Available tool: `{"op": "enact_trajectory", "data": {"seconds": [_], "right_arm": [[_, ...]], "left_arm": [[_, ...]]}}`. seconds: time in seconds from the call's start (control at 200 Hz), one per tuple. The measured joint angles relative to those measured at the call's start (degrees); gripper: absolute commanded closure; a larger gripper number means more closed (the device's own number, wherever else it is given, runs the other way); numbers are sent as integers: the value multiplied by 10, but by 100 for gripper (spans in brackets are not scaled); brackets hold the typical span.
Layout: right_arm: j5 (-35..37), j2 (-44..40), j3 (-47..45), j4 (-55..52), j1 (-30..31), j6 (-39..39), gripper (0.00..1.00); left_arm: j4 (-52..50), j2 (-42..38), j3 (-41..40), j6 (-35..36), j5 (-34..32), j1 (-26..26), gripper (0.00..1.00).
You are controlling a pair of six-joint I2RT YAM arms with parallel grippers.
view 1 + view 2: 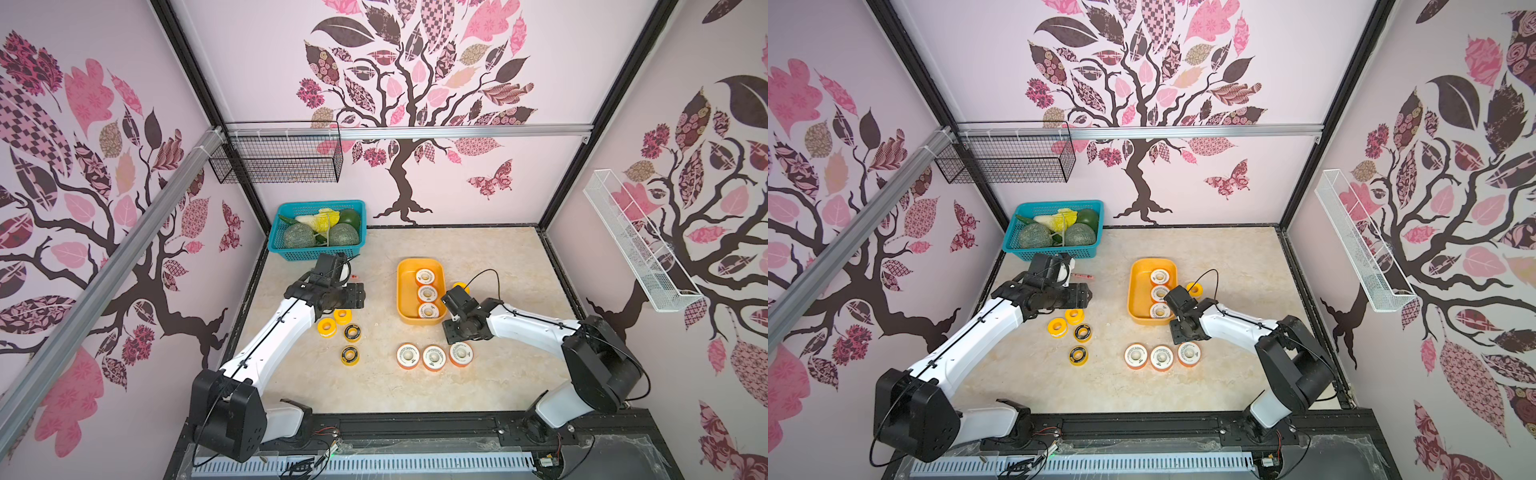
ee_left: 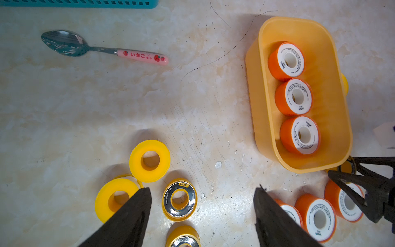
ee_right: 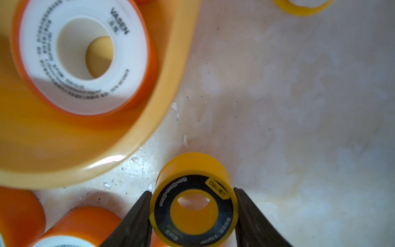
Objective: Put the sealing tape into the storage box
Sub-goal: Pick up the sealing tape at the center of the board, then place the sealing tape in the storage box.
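The yellow-orange storage box (image 1: 402, 291) (image 2: 263, 102) holds three orange-rimmed, white-faced sealing tape spools (image 1: 427, 294) in a row. My right gripper (image 3: 193, 192) (image 1: 453, 332) is part open around a small yellow black-faced spool (image 3: 193, 209), just outside the box's near corner. Three more orange spools (image 1: 434, 357) lie in a row in front of the box. Left of it lie two plain yellow spools (image 1: 326, 326) and two black-faced ones (image 1: 352, 332). Another yellow spool (image 1: 461, 286) sits behind the right wrist. My left gripper (image 2: 203, 189) (image 1: 357, 295) hangs open above them, holding nothing.
A teal basket (image 1: 318, 249) of vegetables stands at the back left. A spoon with a pink handle (image 2: 102, 50) lies on the table near it. A black wire basket (image 1: 282, 160) and a white mesh one (image 1: 636, 245) hang on the walls.
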Motion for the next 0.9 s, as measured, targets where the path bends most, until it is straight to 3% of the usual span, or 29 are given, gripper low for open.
{"op": "enact_trajectory", "data": {"seconds": [0.3,0.61,0.9], "right_arm": [[-23,-33,22,-39,-79,-11,41],[-93,-34,129,-64,-117,-36,41],[-177,54,266,-73,-117,-51,41]], "left_arm": [[0,0,0,0,0,0,20],[0,3,0,0,2,0,20],[0,5,0,0,6,0,20]]}}
